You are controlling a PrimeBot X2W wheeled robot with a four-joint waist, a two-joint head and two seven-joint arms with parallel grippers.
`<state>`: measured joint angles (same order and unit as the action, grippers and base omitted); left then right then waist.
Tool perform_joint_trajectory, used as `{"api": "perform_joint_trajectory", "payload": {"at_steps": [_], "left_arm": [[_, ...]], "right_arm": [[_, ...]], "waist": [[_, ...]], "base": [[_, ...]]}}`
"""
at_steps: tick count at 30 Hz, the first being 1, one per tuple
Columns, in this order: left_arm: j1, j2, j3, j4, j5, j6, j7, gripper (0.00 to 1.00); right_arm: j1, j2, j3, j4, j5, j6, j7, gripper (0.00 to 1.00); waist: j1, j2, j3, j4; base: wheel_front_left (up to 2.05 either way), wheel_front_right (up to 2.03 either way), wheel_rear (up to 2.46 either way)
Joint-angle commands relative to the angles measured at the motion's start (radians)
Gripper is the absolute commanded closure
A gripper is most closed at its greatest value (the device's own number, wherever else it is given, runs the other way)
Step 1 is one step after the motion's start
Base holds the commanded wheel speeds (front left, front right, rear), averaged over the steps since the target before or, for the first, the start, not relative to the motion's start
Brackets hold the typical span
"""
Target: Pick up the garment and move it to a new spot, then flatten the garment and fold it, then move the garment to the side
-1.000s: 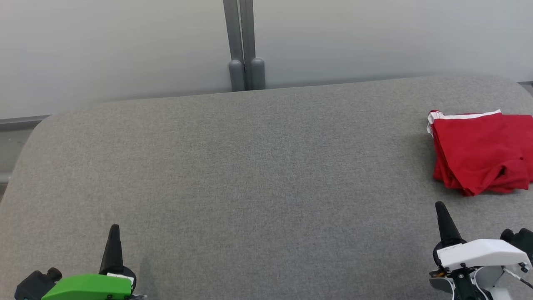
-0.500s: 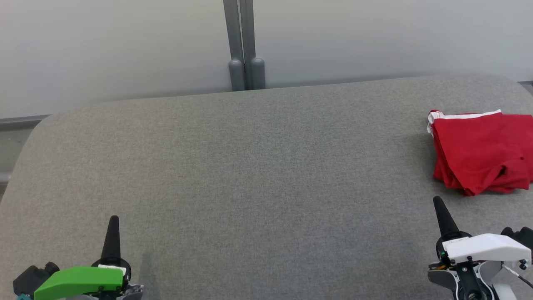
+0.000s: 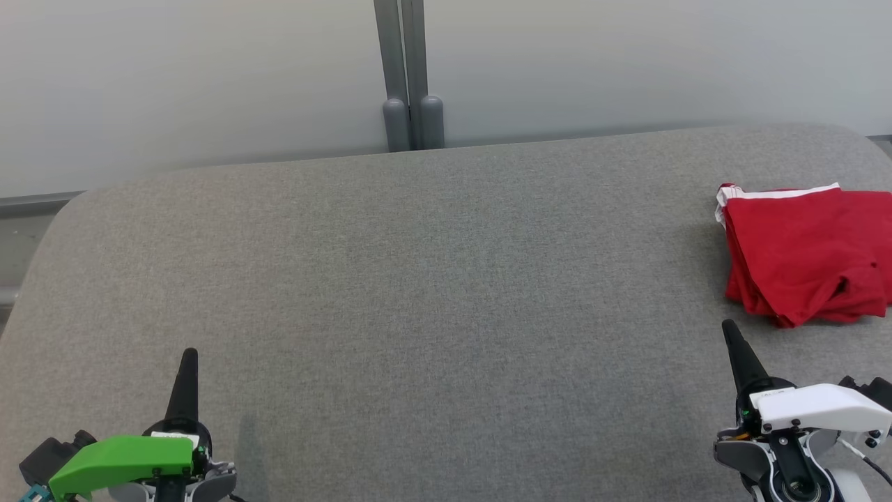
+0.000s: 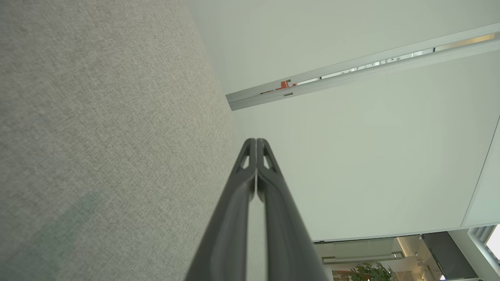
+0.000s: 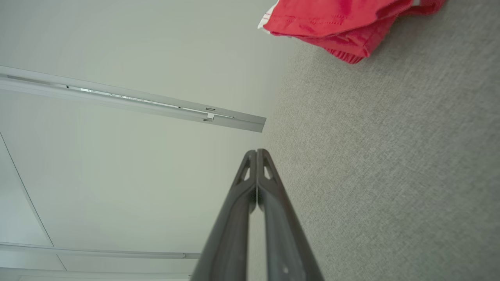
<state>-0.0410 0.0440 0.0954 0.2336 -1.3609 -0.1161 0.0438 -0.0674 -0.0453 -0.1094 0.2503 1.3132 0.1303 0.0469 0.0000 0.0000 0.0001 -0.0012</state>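
A red garment (image 3: 801, 254) with a white band lies folded at the right edge of the grey table (image 3: 432, 293); in the right wrist view the garment (image 5: 340, 23) sits at the top. My right gripper (image 3: 726, 326) is shut and empty near the front right, a short way in front of the garment. Its fingers (image 5: 256, 153) press together tip to tip. My left gripper (image 3: 189, 354) is shut and empty at the front left, far from the garment, and in its own wrist view the left gripper (image 4: 256, 141) holds nothing.
A pale wall with a grey double post (image 3: 408, 77) stands behind the table's far edge. The table's corners are rounded. A grey ledge (image 3: 35, 206) runs at the far left.
Both grippers have crept forward over the table, their tips a little farther up the head view. The garment lies as before.
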Motion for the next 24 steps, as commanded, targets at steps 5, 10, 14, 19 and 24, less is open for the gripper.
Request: {"api": "perform_joint_trajectory", "payload": {"at_steps": [5,10,14,19,24], "left_arm": [[-0.033,0.008,0.007,0.000,-0.053,-0.008,0.016,1.00],[-0.041,0.009,0.010,0.002,-0.089,-0.010,0.027,1.00],[-0.047,0.009,0.012,0.004,-0.118,-0.011,0.034,1.00],[-0.056,0.009,0.014,0.006,-0.154,-0.013,0.044,1.00],[-0.061,0.009,0.016,0.009,-0.186,-0.015,0.053,1.00]], "right_arm": [[-0.023,-0.006,-0.003,-0.009,0.063,0.001,0.014,1.00],[-0.027,-0.007,-0.004,-0.009,0.107,0.001,0.026,1.00],[-0.029,-0.007,-0.004,-0.009,0.141,0.001,0.033,1.00],[-0.035,-0.007,-0.005,-0.008,0.182,0.001,0.041,1.00],[-0.039,-0.007,-0.005,-0.008,0.219,0.001,0.051,1.00]], "waist": [[0.0000,0.0000,0.000,0.000],[0.0000,0.0000,0.001,0.000],[0.0000,0.0000,0.001,0.000],[0.0000,0.0000,0.002,0.001],[0.0000,0.0000,0.002,0.001]], "base": [[0.00,0.00,0.00],[0.00,0.00,0.00],[0.00,0.00,0.00],[0.00,0.00,0.00],[0.00,0.00,0.00]]}}
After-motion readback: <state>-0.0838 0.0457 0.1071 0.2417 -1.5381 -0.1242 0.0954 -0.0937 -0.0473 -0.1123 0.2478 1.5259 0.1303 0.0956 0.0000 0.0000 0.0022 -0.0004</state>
